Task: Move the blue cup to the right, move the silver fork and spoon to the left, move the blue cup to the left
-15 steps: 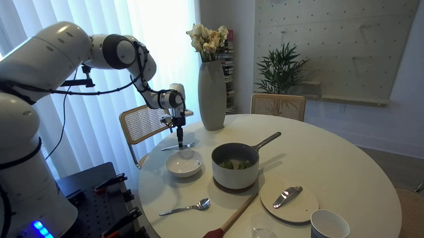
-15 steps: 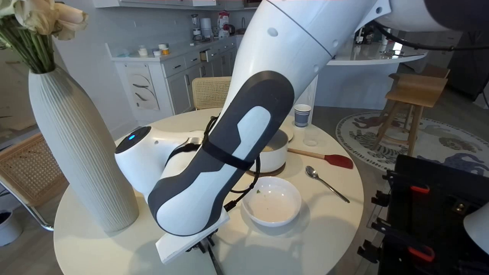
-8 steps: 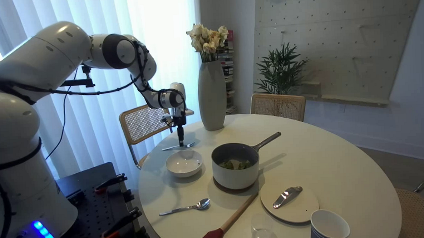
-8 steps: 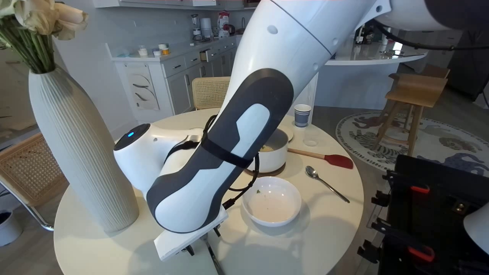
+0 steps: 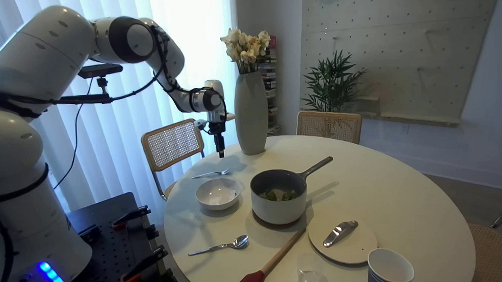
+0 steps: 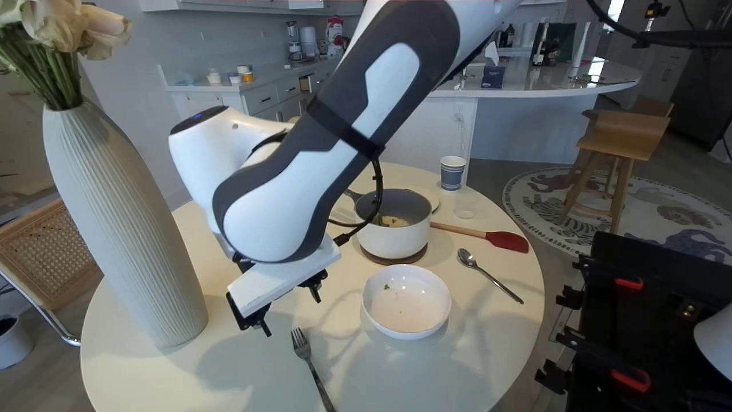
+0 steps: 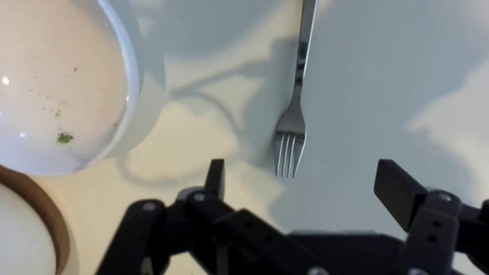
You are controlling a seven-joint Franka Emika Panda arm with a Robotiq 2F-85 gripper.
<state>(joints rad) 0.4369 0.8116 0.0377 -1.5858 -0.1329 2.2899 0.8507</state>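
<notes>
The silver fork (image 6: 310,363) lies on the white table, its tines toward my gripper in the wrist view (image 7: 292,122). My gripper (image 6: 292,316) hangs above the table just beyond the tines, with its fingers (image 7: 216,177) spread wide and nothing between them. In an exterior view its tip (image 5: 221,154) is clear of the tabletop. A silver spoon (image 5: 219,246) rests on the near side of the table, apart from the fork, with the white bowl between them. The blue cup (image 6: 452,173), striped with white, stands upright at the table's edge; in an exterior view the cup (image 5: 390,270) is partly cut off.
The white bowl (image 6: 406,309) sits beside the fork. A pot (image 6: 394,240) stands on a brown trivet, its handle sticking out. A tall vase (image 6: 128,240) rises close to the arm. A red spatula (image 6: 506,241), a plate (image 5: 351,253) bearing a shiny metal piece and a clear glass (image 5: 310,280) also occupy the table.
One second ago the fingers were close together down at the fork. They have spread apart, leaving the fork on the table, and the gripper has risen and drawn back toward the vase.
</notes>
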